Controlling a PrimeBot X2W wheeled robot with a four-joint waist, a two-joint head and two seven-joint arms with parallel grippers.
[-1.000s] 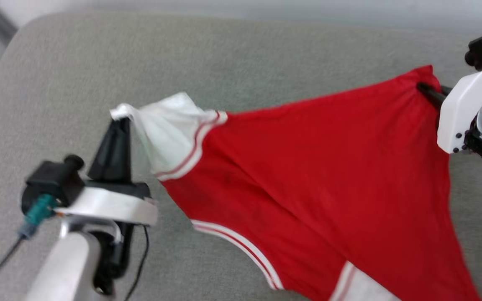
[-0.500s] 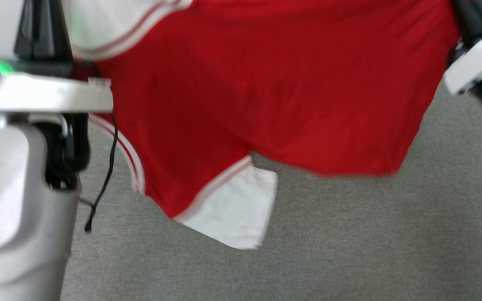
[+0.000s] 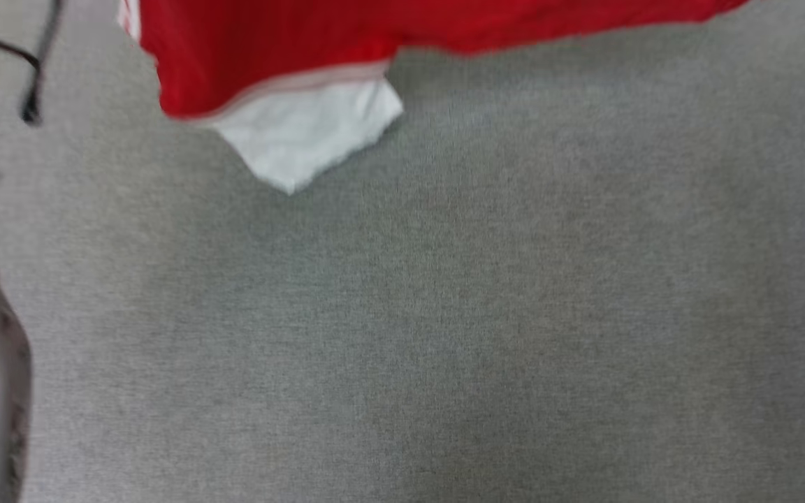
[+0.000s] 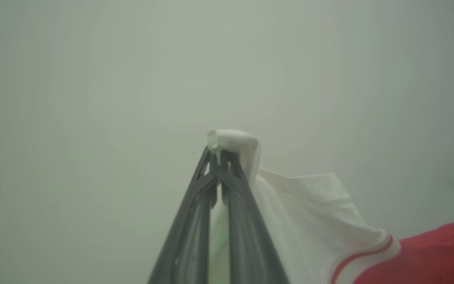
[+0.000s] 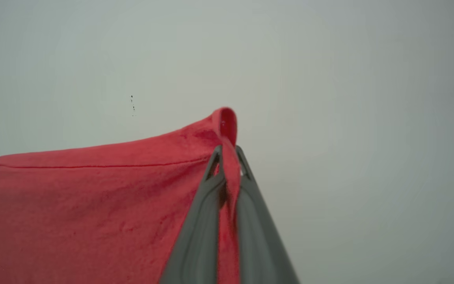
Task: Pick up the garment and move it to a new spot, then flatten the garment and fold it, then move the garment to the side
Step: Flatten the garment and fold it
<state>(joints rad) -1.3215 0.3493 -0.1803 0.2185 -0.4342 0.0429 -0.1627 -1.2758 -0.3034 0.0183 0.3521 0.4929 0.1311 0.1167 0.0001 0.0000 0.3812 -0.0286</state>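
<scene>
We're in the move step: garment [image 3: 374,21] hangs stretched over the grey surface [image 3: 444,314], left gripper [image 4: 219,157] fingers pinching its white sleeve, right gripper [image 5: 227,152] pinching a red edge; next we lower and spread it flat.

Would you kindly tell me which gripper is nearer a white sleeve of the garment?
Left. The left gripper is shut on the tip of a white sleeve; the right gripper pinches a red edge of the garment, with no white cloth beside it.
</scene>
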